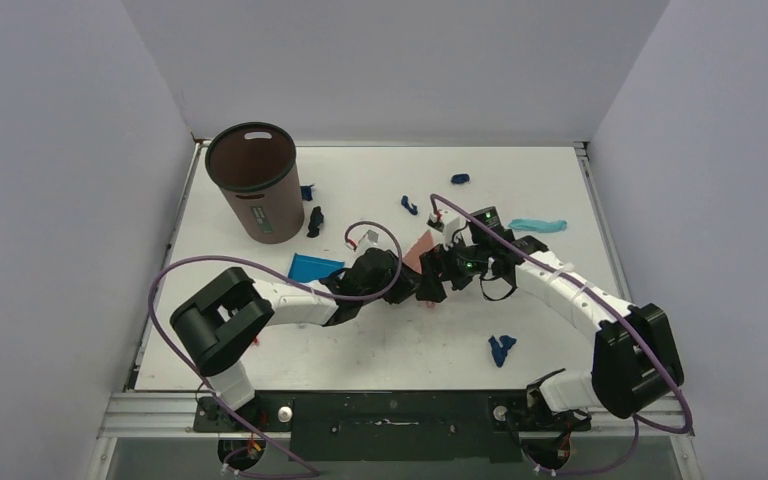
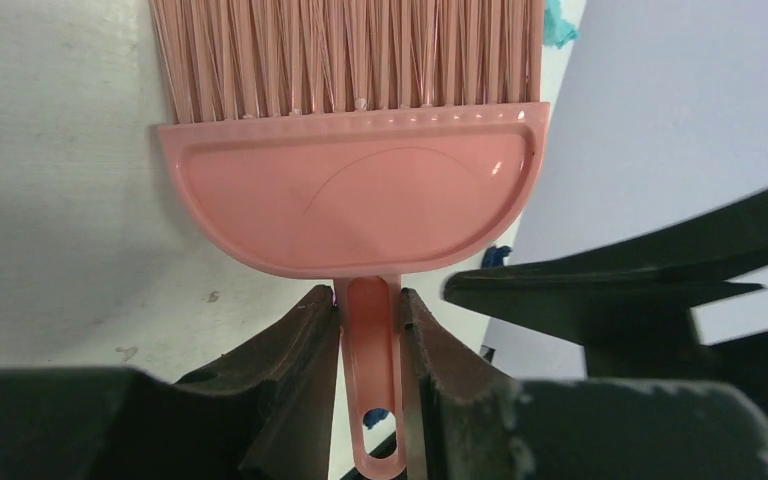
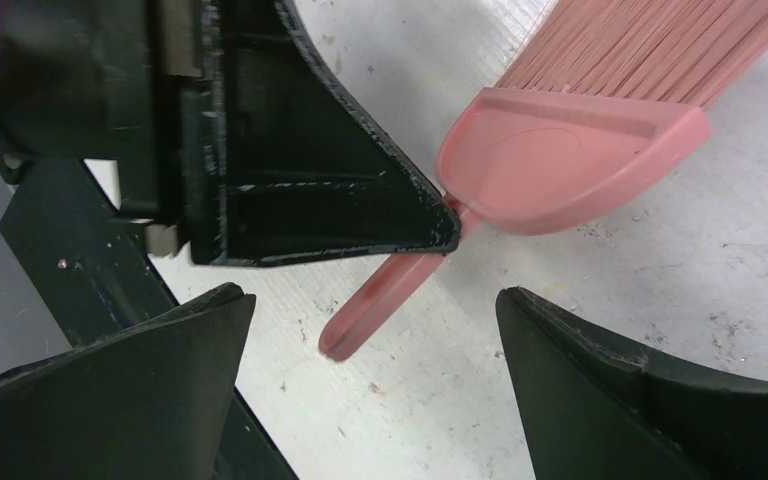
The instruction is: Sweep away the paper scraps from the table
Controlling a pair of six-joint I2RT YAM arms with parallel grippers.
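Note:
My left gripper (image 1: 426, 284) (image 2: 370, 302) is shut on the thin handle of a pink hand brush (image 2: 355, 200), whose head (image 1: 420, 250) is held above the white table (image 1: 380, 345) with the bristles pointing away. My right gripper (image 1: 452, 262) (image 3: 375, 335) is open and empty, its jaws wide apart just above the brush handle's end (image 3: 365, 315), close beside the left gripper. Several dark navy paper scraps lie scattered: one at the back (image 1: 460, 179), one near it (image 1: 409, 205), one at the front right (image 1: 501, 348), and two by the bin (image 1: 315, 222).
A brown bin (image 1: 255, 180) stands at the back left. A bright blue dustpan (image 1: 315, 267) lies left of the left wrist. A teal piece (image 1: 538, 225) lies at the right. Metal rails edge the table, with grey walls around.

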